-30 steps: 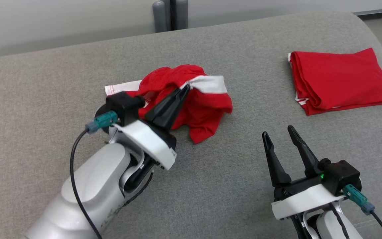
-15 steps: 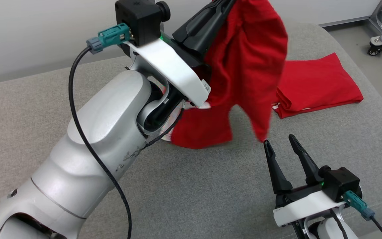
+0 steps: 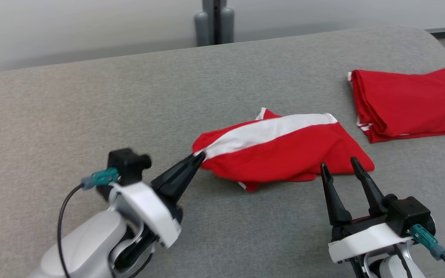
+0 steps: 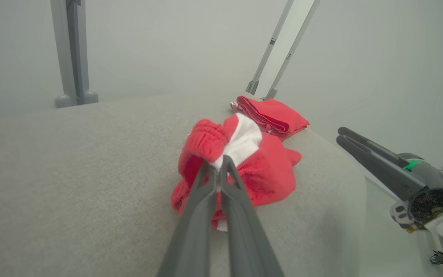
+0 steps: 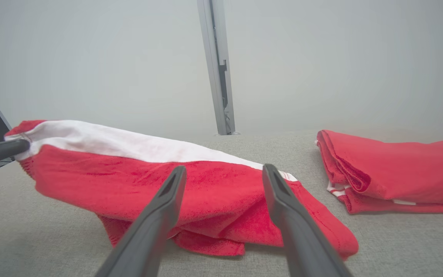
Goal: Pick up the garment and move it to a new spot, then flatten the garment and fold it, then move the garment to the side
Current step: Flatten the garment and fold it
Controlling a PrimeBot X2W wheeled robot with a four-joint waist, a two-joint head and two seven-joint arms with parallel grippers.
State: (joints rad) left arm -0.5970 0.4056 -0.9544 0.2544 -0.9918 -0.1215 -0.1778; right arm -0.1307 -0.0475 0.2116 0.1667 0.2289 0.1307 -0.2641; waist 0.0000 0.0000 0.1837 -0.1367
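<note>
A red garment (image 3: pixel 284 156) with a white band lies stretched across the middle of the grey cushion (image 3: pixel 91 108). My left gripper (image 3: pixel 199 155) is shut on its left end, at the white band, as the left wrist view confirms (image 4: pixel 218 164). My right gripper (image 3: pixel 340 164) stands open just in front of the garment's right edge, nothing between its fingers. In the right wrist view the garment (image 5: pixel 129 173) spreads just beyond my open right gripper (image 5: pixel 223 173), its left end pinched by the other gripper's dark fingertips (image 5: pixel 2 151).
A second red garment (image 3: pixel 404 104), folded, lies at the cushion's back right corner (image 5: pixel 390 169). A grey post (image 3: pixel 214 19) stands behind the cushion. The cushion's edge drops off at the right.
The left gripper lifted the garment high, then brought it down rightward and laid it out in front of the right gripper. The camera view shifted. The right gripper stayed open.
</note>
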